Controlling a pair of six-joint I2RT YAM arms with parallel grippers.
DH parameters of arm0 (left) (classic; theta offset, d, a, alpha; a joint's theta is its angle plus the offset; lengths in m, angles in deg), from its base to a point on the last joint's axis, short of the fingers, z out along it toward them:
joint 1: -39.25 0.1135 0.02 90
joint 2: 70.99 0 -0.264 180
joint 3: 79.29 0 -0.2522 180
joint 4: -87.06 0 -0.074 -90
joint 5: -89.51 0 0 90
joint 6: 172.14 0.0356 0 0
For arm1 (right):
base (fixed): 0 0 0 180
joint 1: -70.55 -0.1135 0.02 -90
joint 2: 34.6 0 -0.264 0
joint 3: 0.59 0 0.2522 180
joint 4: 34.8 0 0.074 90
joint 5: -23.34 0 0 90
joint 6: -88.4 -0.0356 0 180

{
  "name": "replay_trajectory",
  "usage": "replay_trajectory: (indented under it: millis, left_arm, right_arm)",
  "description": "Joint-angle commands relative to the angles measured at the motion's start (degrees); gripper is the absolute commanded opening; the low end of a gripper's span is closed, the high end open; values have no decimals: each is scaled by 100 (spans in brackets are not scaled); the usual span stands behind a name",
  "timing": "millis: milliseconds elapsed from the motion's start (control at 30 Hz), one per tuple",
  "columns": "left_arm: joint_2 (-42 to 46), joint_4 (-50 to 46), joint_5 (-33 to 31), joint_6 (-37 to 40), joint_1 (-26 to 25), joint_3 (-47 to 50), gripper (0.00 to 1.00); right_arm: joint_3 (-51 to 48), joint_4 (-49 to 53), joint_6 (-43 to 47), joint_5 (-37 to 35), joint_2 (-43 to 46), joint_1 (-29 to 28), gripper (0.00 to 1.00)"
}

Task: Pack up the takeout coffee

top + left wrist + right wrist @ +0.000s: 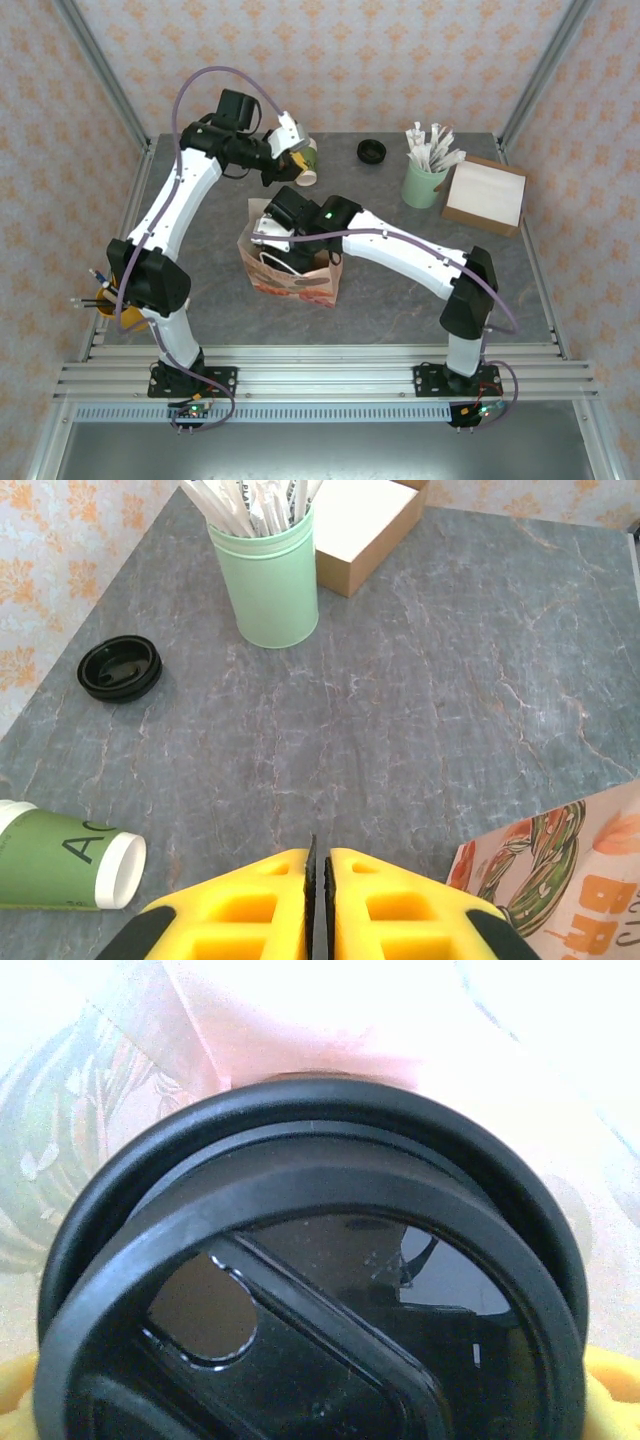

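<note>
Left gripper (318,870): yellow fingers are sitting pressed together, empty. A small dark-green paper cup (62,860) is lying sideways just to its left, with a loose black lid (120,667) farther ahead.

Right gripper (284,243) is reaching inside the printed paper bag (305,283), grasping a cup with a round black plastic lid (310,1290).

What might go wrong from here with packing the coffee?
1. The cup lies on its side beside the left gripper, which looks shut on nothing; a nudge might roll it away.
2. The right gripper seems to hold a lidded cup in the bag; the soft paper could snag or tip.
3. The loose lid sits apart from the cup, so the cup might get packed open.
</note>
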Motion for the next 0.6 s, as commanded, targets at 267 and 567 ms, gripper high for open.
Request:
replay_trajectory:
  millis: [267, 567]
  left_arm:
    - [985, -245, -2331, -3859, 685, -421, 72]
    - [2579, -1019, -681, -2954, 822, 2047, 70]
  right_arm:
    - [320, 560, -400, 133, -65, 343, 41]
    - [460, 652, -405, 352, -123, 387, 41]
